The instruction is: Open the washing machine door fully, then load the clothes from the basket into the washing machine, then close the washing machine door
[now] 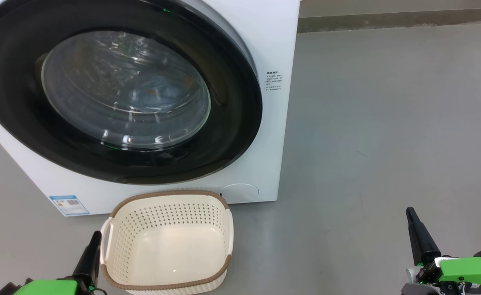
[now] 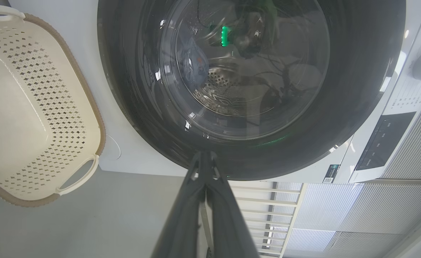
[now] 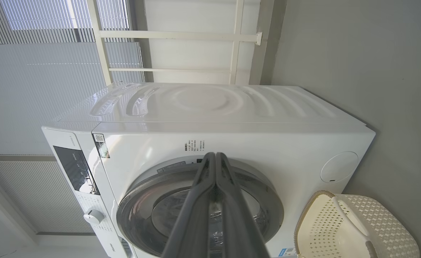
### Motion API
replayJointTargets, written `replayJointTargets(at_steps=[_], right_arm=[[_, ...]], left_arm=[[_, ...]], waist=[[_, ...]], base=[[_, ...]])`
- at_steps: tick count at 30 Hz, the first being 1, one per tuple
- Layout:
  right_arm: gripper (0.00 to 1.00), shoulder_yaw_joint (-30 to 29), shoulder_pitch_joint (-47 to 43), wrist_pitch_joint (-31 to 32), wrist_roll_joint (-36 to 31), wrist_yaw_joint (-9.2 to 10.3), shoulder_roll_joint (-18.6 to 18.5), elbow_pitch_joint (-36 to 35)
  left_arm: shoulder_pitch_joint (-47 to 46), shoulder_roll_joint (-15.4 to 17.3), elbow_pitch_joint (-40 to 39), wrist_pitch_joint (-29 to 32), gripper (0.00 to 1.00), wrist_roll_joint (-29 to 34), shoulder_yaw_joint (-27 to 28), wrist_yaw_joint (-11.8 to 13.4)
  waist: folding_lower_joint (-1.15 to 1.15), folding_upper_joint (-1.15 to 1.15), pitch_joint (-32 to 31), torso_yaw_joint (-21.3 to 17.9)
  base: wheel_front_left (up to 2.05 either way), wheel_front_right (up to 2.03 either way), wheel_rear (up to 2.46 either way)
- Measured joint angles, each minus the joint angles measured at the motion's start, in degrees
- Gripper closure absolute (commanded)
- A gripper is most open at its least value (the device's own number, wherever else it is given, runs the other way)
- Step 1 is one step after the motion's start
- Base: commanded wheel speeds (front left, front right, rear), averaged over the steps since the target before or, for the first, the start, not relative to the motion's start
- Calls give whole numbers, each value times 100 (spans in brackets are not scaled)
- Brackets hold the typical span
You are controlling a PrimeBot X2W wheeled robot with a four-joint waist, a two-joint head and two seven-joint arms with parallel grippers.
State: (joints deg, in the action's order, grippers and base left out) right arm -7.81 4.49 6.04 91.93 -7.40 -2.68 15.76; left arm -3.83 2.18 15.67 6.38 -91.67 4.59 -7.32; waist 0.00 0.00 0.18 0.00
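The washing machine (image 1: 271, 37) stands white and box-shaped ahead on my left, and its round black washing machine door (image 1: 19, 123) lies closed against the front. Through the glass porthole I make out light blue clothes (image 1: 162, 88) with orange marks inside the drum. The cream basket (image 1: 166, 192) with a brown rim sits on the floor before the machine, nothing in it. My left gripper (image 1: 96, 234) is shut just left of the basket. My right gripper (image 1: 409, 211) is shut over bare floor far to the right. The left wrist view has the door (image 2: 357, 71), the clothes (image 2: 191, 64), the basket (image 2: 101, 125) and the shut left gripper (image 2: 205, 154).
Grey floor (image 1: 387, 143) stretches to the right of the machine up to a wall base (image 1: 387, 18). A round cover (image 1: 239, 191) sits at the machine's lower right corner. In the right wrist view the shut right gripper (image 3: 214, 154) points at the machine (image 3: 214, 104), whose control knob (image 3: 94, 216) faces window blinds.
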Motion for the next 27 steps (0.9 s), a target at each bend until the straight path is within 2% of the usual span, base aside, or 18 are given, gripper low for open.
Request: replayJointTargets(at_steps=[27], right_arm=[[100,0,0,0,0,0,0,0]], left_arm=[[0,0,0,0,100,0,0,0]], waist=[[0,0,0,0]], base=[[0,0,0]])
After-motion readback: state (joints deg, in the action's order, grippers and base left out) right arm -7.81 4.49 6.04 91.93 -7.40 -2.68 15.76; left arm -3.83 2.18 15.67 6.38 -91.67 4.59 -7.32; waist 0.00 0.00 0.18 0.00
